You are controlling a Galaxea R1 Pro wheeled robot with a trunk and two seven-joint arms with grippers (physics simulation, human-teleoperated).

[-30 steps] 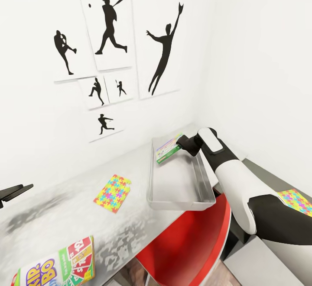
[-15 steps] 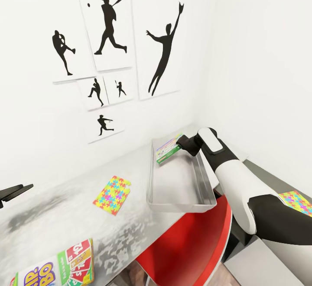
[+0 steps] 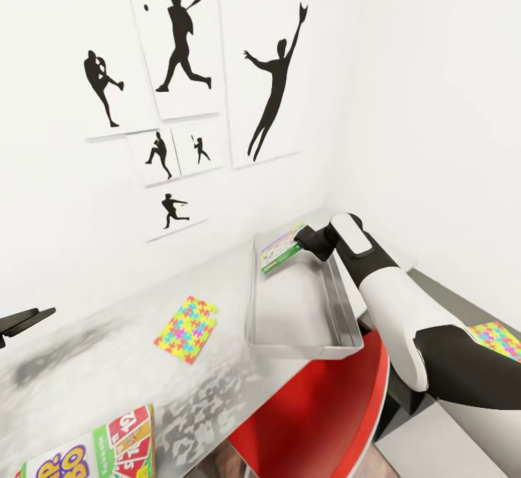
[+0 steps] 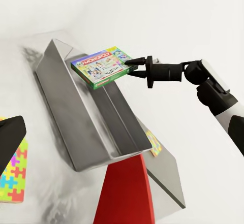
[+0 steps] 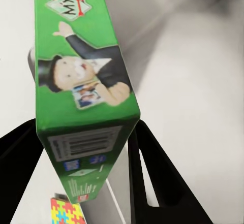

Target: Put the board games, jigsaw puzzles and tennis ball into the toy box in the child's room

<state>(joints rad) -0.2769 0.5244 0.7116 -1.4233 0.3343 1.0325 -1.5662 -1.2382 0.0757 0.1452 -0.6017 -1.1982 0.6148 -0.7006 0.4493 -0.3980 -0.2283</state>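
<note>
A green Monopoly board game (image 3: pixel 279 249) (image 4: pixel 99 66) (image 5: pixel 84 82) hangs tilted over the far end of the light grey toy box (image 3: pixel 252 304) (image 4: pixel 61 107). My right gripper (image 3: pixel 299 239) (image 4: pixel 131 65) (image 5: pixel 86 127) is shut on its edge. One jigsaw puzzle (image 3: pixel 186 320) (image 4: pixel 12 176) lies flat on the table (image 3: pixel 87 369), left of the toy box. The Skip-Bo board game (image 3: pixel 98 449) lies at the table's near left edge. A second jigsaw puzzle (image 3: pixel 496 338) (image 4: pixel 154 144) rests on the lower dark desk at the right. My left gripper (image 3: pixel 20 319) hovers open and empty at the far left.
A red chair (image 3: pixel 318 406) (image 4: pixel 124 193) is tucked under the table below the toy box. White walls close the corner behind and to the right, the back one hung with black athlete pictures (image 3: pixel 188 40). The toy box overhangs the table's near edge slightly.
The whole picture has shifted slightly, so the camera moved. The right gripper keeps the Monopoly box in the same place over the toy box. Nothing else has moved.
</note>
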